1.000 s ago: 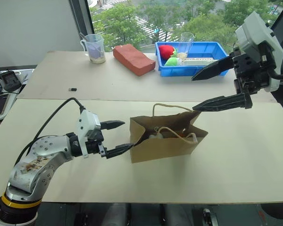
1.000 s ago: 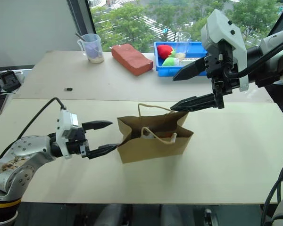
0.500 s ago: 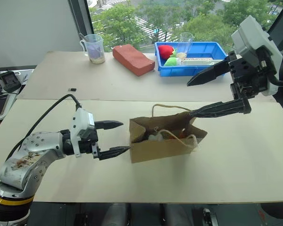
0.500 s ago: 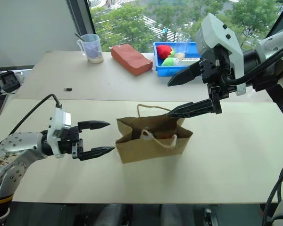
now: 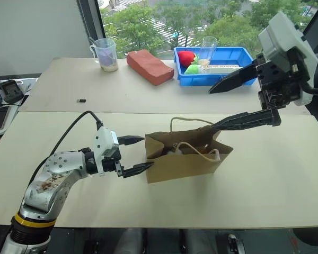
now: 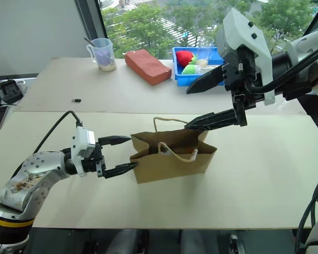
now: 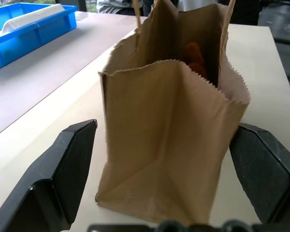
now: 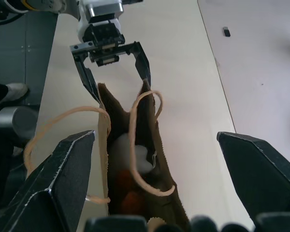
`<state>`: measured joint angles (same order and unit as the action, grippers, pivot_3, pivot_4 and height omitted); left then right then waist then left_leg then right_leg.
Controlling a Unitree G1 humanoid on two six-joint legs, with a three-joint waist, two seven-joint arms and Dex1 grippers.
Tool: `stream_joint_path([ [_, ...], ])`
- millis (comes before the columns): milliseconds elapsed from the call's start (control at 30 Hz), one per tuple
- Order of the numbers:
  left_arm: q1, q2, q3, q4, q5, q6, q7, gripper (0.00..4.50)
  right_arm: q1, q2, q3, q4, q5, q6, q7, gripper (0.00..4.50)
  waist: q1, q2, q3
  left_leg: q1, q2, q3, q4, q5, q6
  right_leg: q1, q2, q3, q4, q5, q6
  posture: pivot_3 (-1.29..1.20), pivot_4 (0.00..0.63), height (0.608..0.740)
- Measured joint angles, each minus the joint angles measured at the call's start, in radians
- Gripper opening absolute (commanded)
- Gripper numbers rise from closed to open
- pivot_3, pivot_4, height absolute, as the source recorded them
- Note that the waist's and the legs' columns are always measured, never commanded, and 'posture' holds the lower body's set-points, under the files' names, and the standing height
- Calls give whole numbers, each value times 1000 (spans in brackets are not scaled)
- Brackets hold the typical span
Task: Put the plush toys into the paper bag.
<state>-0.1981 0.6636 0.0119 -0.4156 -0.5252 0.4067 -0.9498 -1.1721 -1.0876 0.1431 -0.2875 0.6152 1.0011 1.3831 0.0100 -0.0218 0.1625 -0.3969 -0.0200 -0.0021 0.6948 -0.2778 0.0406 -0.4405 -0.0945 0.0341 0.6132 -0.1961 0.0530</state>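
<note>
The brown paper bag (image 5: pixel 188 157) stands open on the near table, handles up. Inside it lie a white plush toy (image 8: pixel 124 151) and a brown-orange plush toy (image 8: pixel 129 195), mostly hidden by the bag's walls. My left gripper (image 5: pixel 147 152) is open at the bag's left end, one finger (image 7: pixel 63 169) on each side of that narrow end; I cannot tell whether they touch the paper. My right gripper (image 5: pixel 211 110) hangs open above the bag's right end, with nothing between its fingers. In the right wrist view the left gripper (image 8: pixel 113 63) shows at the bag's far end.
On the far table are a reddish-brown brick (image 5: pixel 150 66), a blue tray (image 5: pixel 238 66) holding red and green soft items, a measuring cup (image 5: pixel 106 54) and a clear glass (image 5: pixel 209 47). A small black piece (image 5: pixel 81 100) lies near the tables' seam.
The left gripper had drawn back a little from the bag's end and has come up to it again. The right gripper has moved a little to the left and the bag has stayed put.
</note>
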Motion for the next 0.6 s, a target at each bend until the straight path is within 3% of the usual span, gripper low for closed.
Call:
stream_joint_path([
  [500, -92, -66, -114, 124, 78, -77, -53, 4445, -10, 14, 3, -8, 29, 29, -5, 4500, 1, 0, 0, 0, 0, 0, 0, 0, 0, 0, 0, 0, 0, 0, 0, 0, 150, 740],
  [600, -104, -75, -147, 163, 118, -104, -65, 3564, -10, 15, 3, -8, 32, 29, -10, 4500, 0, 0, 0, 0, 0, 0, 0, 0, 0, 0, 0, 0, 0, 0, 0, 0, 150, 740],
])
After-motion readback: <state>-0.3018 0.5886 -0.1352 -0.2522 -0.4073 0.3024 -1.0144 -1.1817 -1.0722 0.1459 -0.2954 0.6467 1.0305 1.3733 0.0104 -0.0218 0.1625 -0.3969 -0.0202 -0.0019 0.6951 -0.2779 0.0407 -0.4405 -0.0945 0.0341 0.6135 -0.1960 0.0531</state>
